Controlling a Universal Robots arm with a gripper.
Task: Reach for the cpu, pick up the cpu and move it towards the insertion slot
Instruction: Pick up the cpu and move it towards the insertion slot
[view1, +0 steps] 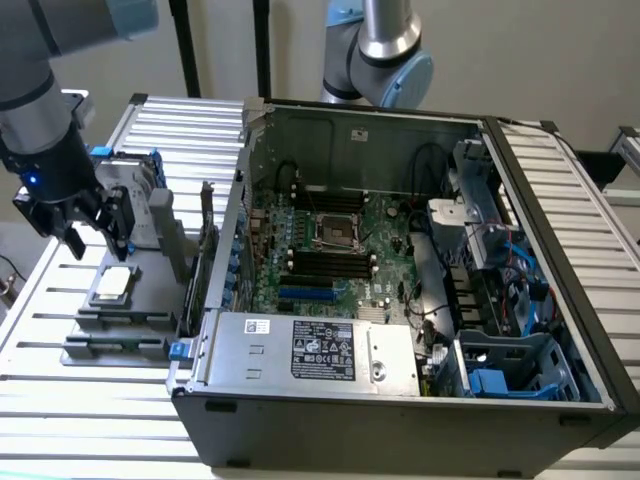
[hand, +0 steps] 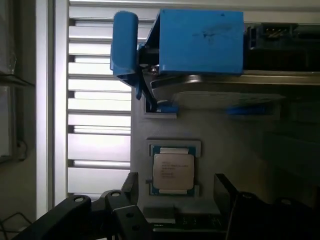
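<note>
Jaws are spread wide and carrying nothing, hanging over the grey tray (view1: 155, 300) on the slatted worktop (view1: 60, 400). Straight beneath them lies the cpu (view1: 112, 283), flat in its own square nest on that tray, silver lid up. From the wrist view the cpu (hand: 173, 170) lines up in the gap between the two dark jaw tips, and neither tip touches it. There is a clear gap between jaws and chip. Blue corners of the chip's own base peek out around the lid's edge.

Just beyond the jaws, on the same tray (hand: 240, 150), a drive stands on edge in a blue carrier (hand: 200, 42), close to the jaws but apart from them.

Well away from the jaws, toward the exterior view's right, the open case (view1: 400, 425) lies on its side. Inside it sits the green board (view1: 390, 260), and the slot (view1: 337, 231) is near the board's middle, a shiny frame around a dark centre with nothing seated in it. Long black memory slots (view1: 330, 262) run just beside it. A silver power supply (view1: 320, 350) fills the near end of the case, and blue bays (view1: 510, 380) sit in the corner farthest from the jaws.
</note>
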